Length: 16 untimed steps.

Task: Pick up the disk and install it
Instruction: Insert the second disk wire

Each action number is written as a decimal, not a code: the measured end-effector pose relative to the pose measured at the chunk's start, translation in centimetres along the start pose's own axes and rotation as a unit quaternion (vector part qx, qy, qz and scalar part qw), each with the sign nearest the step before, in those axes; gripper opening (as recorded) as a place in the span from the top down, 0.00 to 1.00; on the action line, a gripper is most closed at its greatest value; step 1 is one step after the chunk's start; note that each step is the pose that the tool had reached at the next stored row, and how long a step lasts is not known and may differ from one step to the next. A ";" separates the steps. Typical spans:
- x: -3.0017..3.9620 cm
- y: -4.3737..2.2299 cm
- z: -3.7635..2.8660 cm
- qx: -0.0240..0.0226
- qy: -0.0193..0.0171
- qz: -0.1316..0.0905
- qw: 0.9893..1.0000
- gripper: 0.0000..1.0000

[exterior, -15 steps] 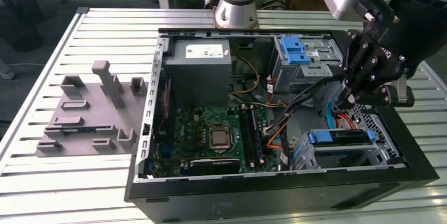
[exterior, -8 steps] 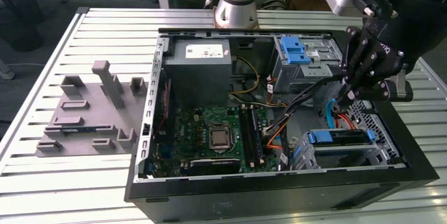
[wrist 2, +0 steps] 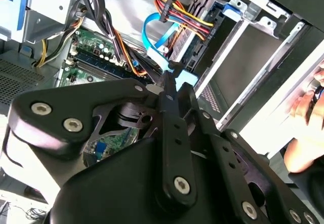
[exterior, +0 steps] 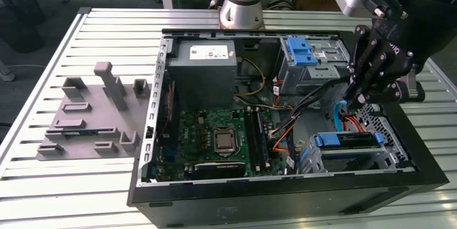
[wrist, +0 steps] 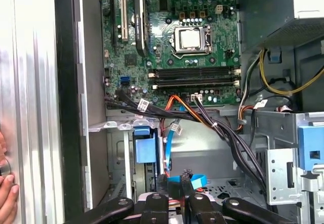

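gripper (exterior: 355, 98) hangs inside the case (exterior: 286, 197), jaws together on a blue cable (wrist 2: 178, 77) end, seen in both wrist views. just past the jaws, disk (exterior: 355, 141) sits in its bay, blue bracket round a dark face, label not readable. first wrist view adds board (wrist: 172, 36) farther off and a hand (wrist: 6, 196) at the case edge.
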<state>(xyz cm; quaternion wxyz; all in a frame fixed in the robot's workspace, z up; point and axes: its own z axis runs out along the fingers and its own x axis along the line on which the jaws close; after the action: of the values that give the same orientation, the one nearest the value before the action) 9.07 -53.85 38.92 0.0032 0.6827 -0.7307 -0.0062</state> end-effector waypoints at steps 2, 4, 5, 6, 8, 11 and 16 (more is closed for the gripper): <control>-0.09 0.01 0.08 0.000 0.000 -0.001 1.000 0.76; -0.13 0.00 0.25 0.000 0.000 -0.002 1.000 0.75; -0.16 -0.01 0.35 0.000 0.000 -0.002 1.000 0.69; -0.20 -0.05 0.44 0.000 0.001 -0.002 1.000 0.69; -0.30 -0.12 0.61 0.000 0.001 -0.003 1.000 0.69; -0.37 -0.17 0.88 0.000 0.002 -0.003 1.000 0.69; -0.38 -0.24 1.38 0.000 0.006 -0.004 1.000 0.69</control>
<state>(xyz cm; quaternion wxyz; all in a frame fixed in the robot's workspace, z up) 9.32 -53.48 37.54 0.0073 0.6855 -0.7280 -0.0018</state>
